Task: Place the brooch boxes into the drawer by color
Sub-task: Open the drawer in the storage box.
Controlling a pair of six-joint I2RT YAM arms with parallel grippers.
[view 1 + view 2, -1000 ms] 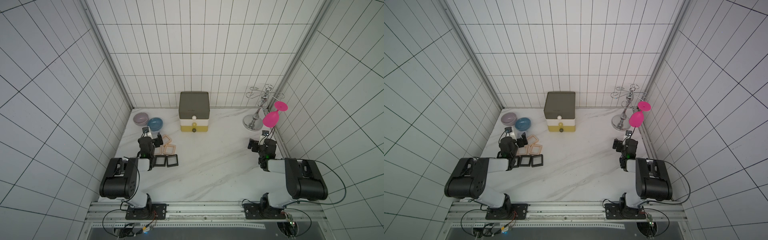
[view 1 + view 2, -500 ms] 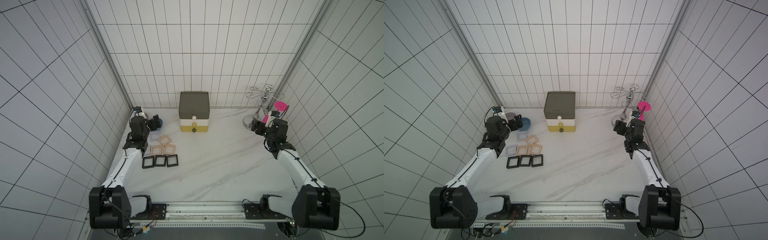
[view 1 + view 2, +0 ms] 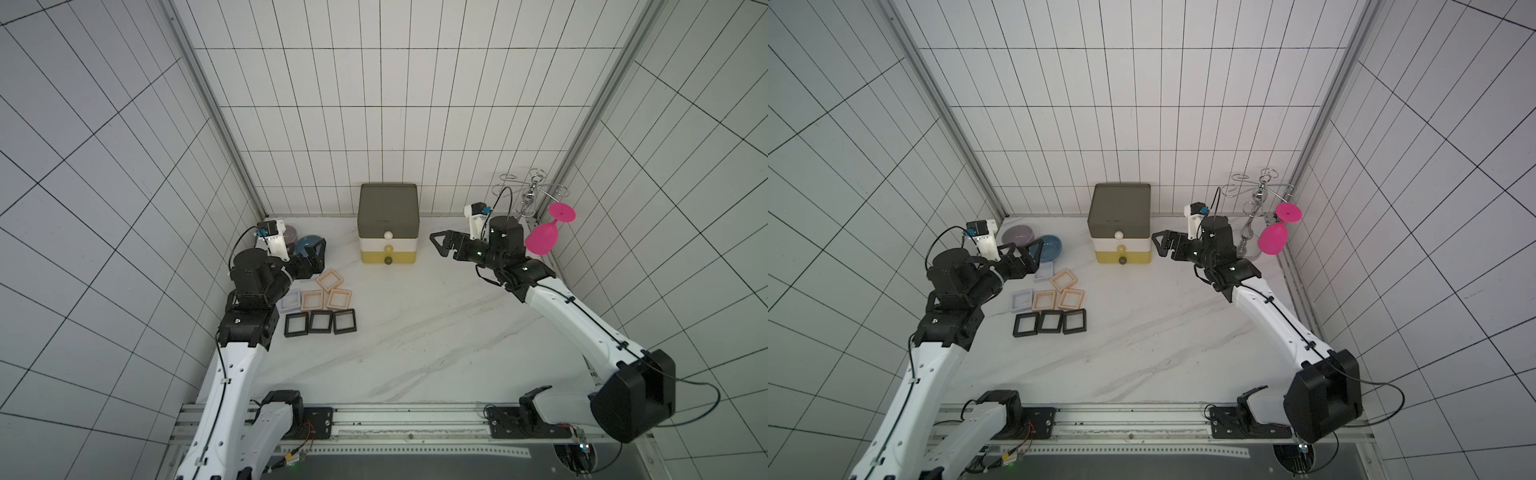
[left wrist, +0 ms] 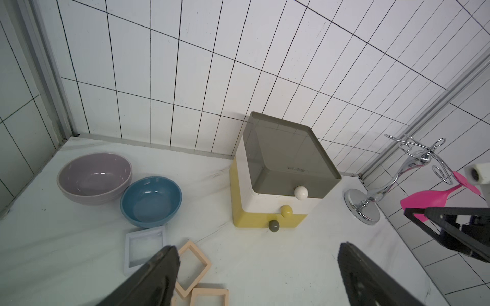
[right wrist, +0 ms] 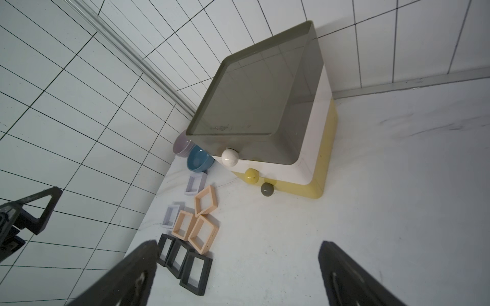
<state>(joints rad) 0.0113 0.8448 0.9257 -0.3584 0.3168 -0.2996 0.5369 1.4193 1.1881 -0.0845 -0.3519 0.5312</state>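
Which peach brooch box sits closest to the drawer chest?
The peach brooch box turned cornerwise; the other two peach boxes lie side by side, farther from the drawer chest.

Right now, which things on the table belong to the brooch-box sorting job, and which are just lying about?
Job: three black square window-frame boxes; three peach-beige square frame boxes; pale lavender-white square frame boxes; three-tier drawer chest, olive-grey over white over yellow.
Lying about: round lilac bowl; round blue bowl; chrome wire glass rack; pink stemmed goblet.
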